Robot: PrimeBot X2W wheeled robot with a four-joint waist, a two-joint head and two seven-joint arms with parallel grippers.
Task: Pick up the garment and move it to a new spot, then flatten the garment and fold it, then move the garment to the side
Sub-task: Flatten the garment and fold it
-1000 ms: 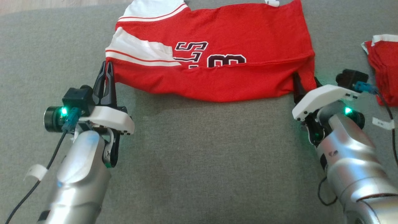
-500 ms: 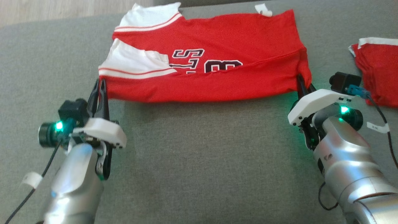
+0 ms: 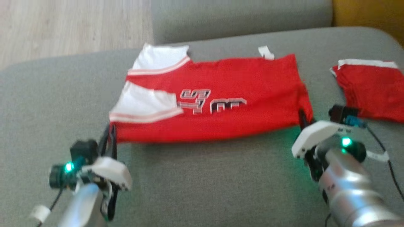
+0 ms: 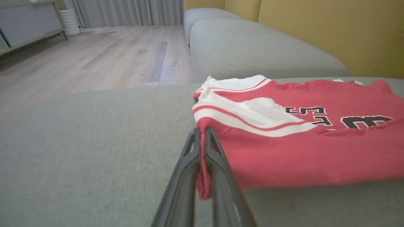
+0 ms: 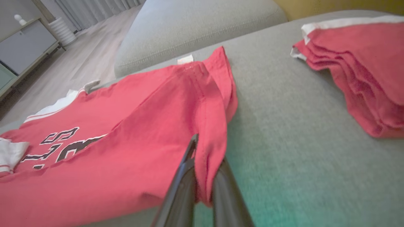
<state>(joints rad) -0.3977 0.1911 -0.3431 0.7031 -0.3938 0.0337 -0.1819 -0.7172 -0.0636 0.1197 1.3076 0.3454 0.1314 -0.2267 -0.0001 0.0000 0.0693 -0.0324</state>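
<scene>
Left gripper (image 3: pixel 110 130) is clamped on the near-left corner of the garment (image 3: pixel 246 82); in the left wrist view, red cloth passes between its closed fingers (image 4: pixel 217 151). Right gripper (image 3: pixel 303 115) is clamped in the same way on the near-right corner. The garment lies on the sofa cushion (image 3: pixel 205 183), beyond both grippers toward the cushion's far edge. Its long axis runs left to right between them. Each arm holds its own end, so neither is nearer. A stack of folded red garments (image 3: pixel 372 91) rests near the right edge, apart from the garment. Compared with the earlier frames, the head view has shifted upward. The left grip is unchanged, the right gripper has closed, and the formerly sagging near edge is now straight.
</scene>
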